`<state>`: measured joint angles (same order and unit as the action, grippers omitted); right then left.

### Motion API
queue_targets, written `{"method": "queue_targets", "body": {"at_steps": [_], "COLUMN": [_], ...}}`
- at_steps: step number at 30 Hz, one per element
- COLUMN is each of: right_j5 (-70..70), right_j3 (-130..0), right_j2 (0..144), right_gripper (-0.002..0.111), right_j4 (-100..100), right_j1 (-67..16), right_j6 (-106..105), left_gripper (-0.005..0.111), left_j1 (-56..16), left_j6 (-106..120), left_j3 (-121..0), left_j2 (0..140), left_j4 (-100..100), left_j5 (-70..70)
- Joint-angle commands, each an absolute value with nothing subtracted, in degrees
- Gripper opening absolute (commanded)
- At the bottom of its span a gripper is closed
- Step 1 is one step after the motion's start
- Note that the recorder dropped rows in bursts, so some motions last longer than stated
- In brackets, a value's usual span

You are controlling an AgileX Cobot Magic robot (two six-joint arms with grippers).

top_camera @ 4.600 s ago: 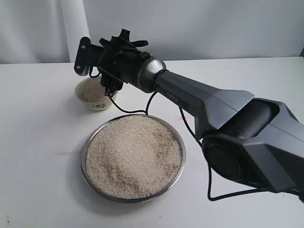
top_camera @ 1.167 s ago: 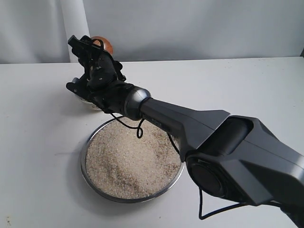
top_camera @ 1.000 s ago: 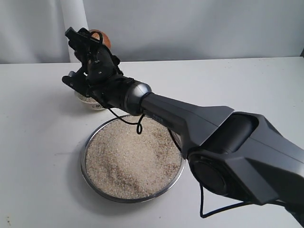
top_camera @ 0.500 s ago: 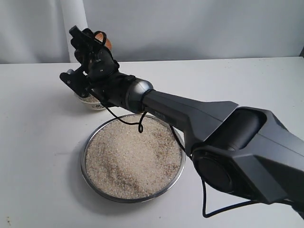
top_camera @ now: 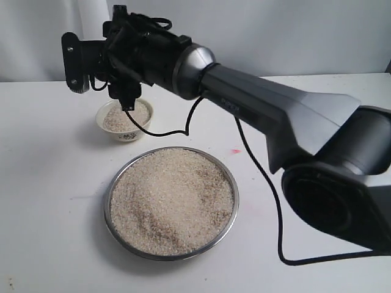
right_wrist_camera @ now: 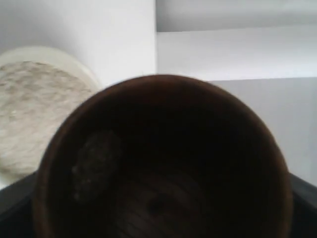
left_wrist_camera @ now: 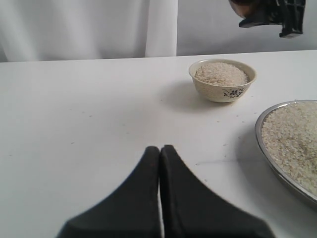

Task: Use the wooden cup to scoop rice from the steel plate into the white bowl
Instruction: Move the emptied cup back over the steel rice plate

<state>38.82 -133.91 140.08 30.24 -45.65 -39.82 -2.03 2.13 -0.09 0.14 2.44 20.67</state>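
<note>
My right gripper hangs above the white bowl, shut on the wooden cup. The cup's dark inside fills the right wrist view, with a small clump of rice stuck to its wall. A brown sliver of the cup shows in the left wrist view; in the exterior view the gripper hides it. The bowl is heaped with rice. The steel plate sits in front of it, covered with rice. My left gripper is shut on nothing, held above the table, well away from the bowl.
The right arm stretches across the table from the right, passing over the far side of the plate, with a black cable hanging beside it. A white curtain stands behind the table.
The right wrist has rolled back from its upturned pose and lifted slightly. The cup, seen above the gripper before, is now tucked behind it, and most of the bowl is uncovered.
</note>
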Motion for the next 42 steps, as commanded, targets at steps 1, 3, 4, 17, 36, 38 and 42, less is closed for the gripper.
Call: {"method": "queue_targets", "body": {"at_steps": [1,3,4,17,36,38,42], "right_j5": [50.6,56.0,58.2,70.0,70.0,70.0,70.0], "right_j3": [-134.0,-134.0,-134.0,-125.3,-107.0,-103.5,-100.3], "right_j2": [136.7,135.5,134.9,124.5,118.2,118.2,118.2], "right_gripper": [0.000,0.000,0.000,0.000,0.000,0.000,0.000], "right_j4": [18.0,17.0,16.1,6.3,9.9,10.9,11.4], "right_j1": [-44.5,-44.2,-44.1,-42.0,-41.8,-41.8,-41.8], "right_j6": [-44.8,-44.8,-44.8,-44.6,-37.4,-37.4,-36.4], "left_gripper": [0.000,0.000,0.000,0.000,0.000,0.000,0.000], "left_j1": [-2.4,-2.4,-2.4,-2.4,-2.4,-2.4,-2.4], "left_j6": [2.1,2.1,2.0,2.2,2.0,2.1,2.1], "left_j3": [0.0,0.0,0.0,0.0,0.0,0.0,0.0], "left_j2": [0.0,0.0,0.0,0.0,0.0,0.0,0.0], "left_j4": [2.4,2.4,2.4,2.4,2.4,2.4,2.4], "left_j5": [19.9,19.9,19.9,19.9,19.9,19.9,19.9]}}
